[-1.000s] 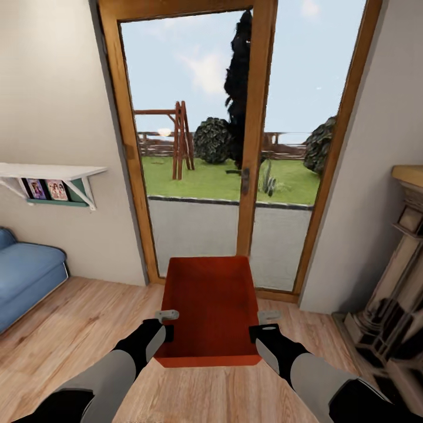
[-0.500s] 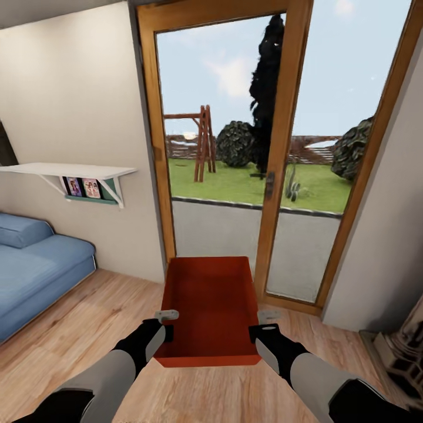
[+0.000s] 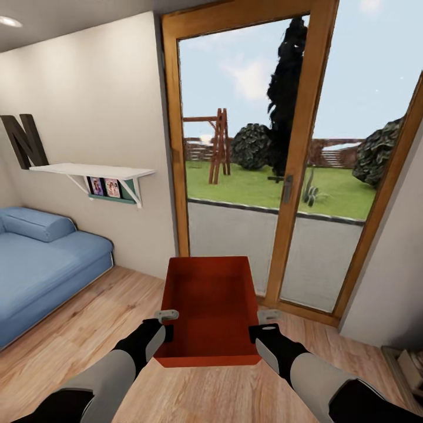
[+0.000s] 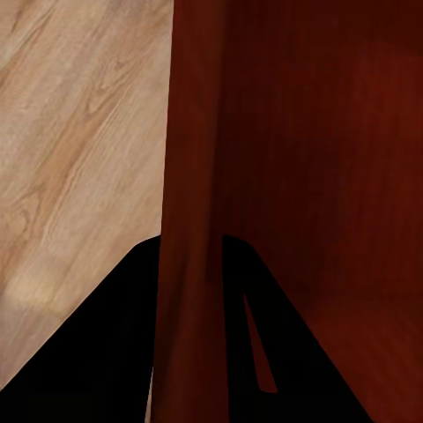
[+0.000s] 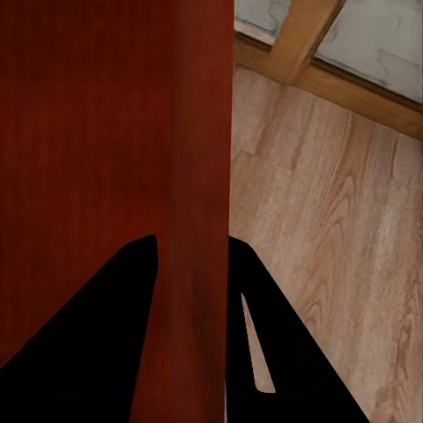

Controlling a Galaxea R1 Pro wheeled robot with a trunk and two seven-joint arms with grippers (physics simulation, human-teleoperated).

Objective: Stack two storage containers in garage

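Observation:
I hold one orange-red storage container (image 3: 210,305), empty and lidless, level in front of me above the light wood-plank living room floor (image 3: 88,329). My left gripper (image 3: 166,329) is shut on its left side wall (image 4: 189,176), one dark finger on each face of the wall. My right gripper (image 3: 257,330) is shut on the right side wall (image 5: 198,176) in the same way. The container's far end points toward the glass doors (image 3: 276,164).
A blue sofa (image 3: 41,264) lies at the left, under a white wall shelf (image 3: 94,173) with photos and a dark letter N (image 3: 23,141). Wood-framed glass doors stand ahead, showing a lawn and swing frame. A grey wall (image 3: 388,282) closes the right side.
The whole view has swung left: the doors drifted right, the fireplace nearly left the picture, more sofa and the letter N came in. Both grippers hold the container as before.

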